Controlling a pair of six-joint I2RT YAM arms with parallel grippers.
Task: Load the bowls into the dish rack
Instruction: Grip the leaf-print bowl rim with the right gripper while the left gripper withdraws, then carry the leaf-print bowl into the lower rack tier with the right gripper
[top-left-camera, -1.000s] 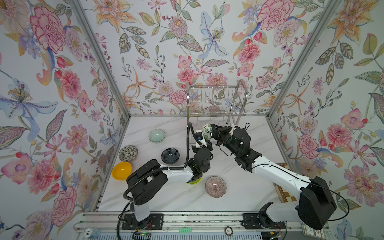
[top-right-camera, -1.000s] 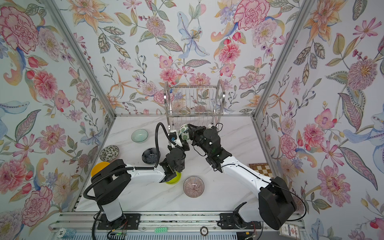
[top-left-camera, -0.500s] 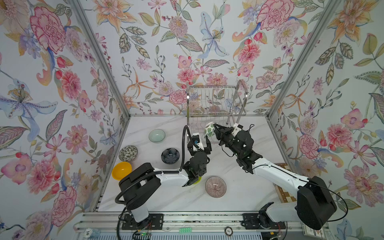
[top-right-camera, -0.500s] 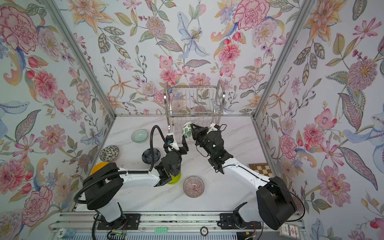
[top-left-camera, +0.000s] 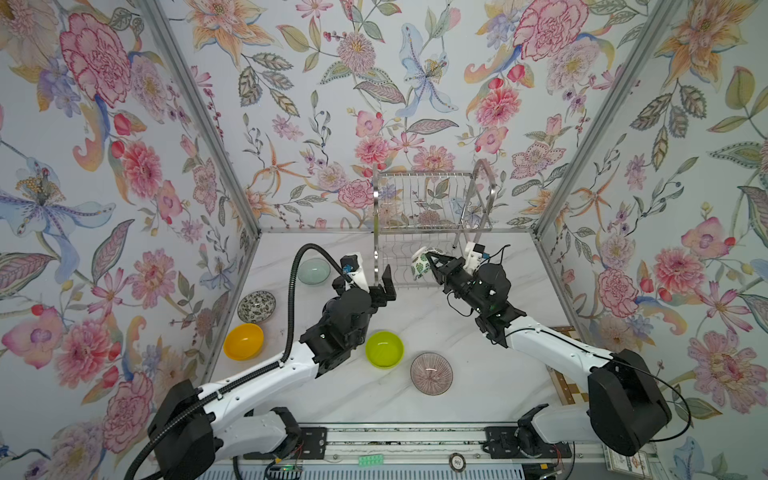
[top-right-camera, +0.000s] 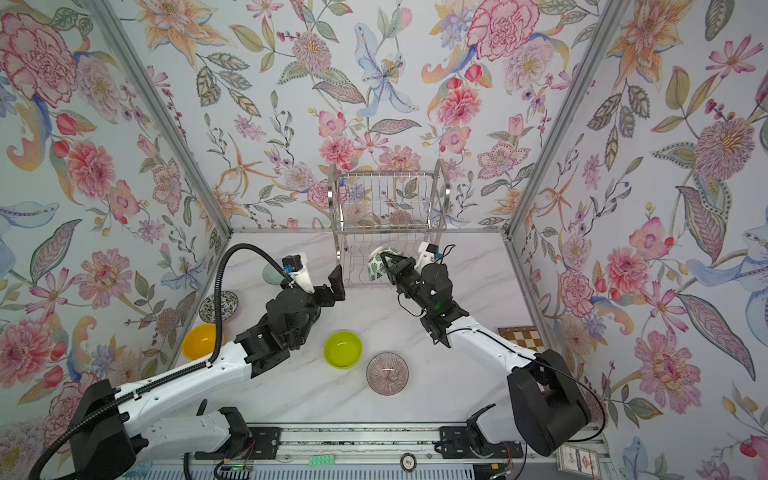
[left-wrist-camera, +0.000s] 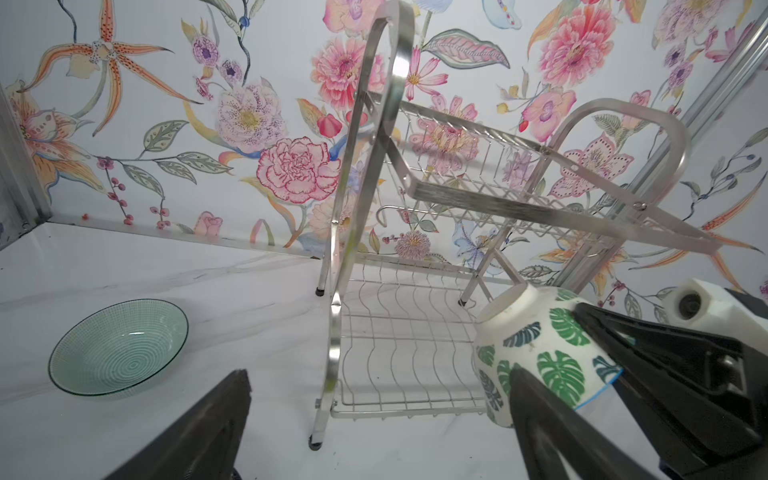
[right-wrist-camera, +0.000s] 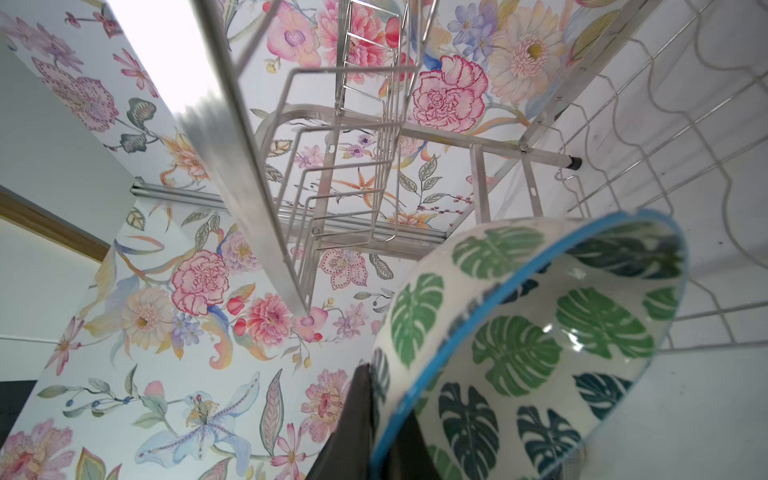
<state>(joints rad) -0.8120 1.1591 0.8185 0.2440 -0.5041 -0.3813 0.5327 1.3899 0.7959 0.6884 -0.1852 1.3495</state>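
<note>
My right gripper (top-left-camera: 434, 259) is shut on the rim of the green-leaf white bowl (top-left-camera: 420, 264), holding it tilted in the air at the front of the dish rack's (top-left-camera: 428, 199) lower tier. The right wrist view shows the bowl (right-wrist-camera: 540, 332) pinched between the fingers (right-wrist-camera: 361, 415). My left gripper (top-left-camera: 363, 280) stands open and empty to the left of the rack's (left-wrist-camera: 415, 332) front corner, apart from that bowl (left-wrist-camera: 536, 345). On the table lie the celadon (top-left-camera: 314, 271), speckled (top-left-camera: 256, 306), orange-yellow (top-left-camera: 243, 341), lime green (top-left-camera: 384, 349) and pink striped (top-left-camera: 431, 373) bowls.
The rack stands against the back wall, both tiers without dishes. Floral walls close in the left, back and right sides. A wooden chessboard (top-right-camera: 521, 336) lies at the right edge behind my right arm. The arm bases sit on the front rail.
My left gripper has opened, let go of the green-leaf bowl and drawn back to the left. My right gripper has kept the bowl and held it at the front of the rack.
</note>
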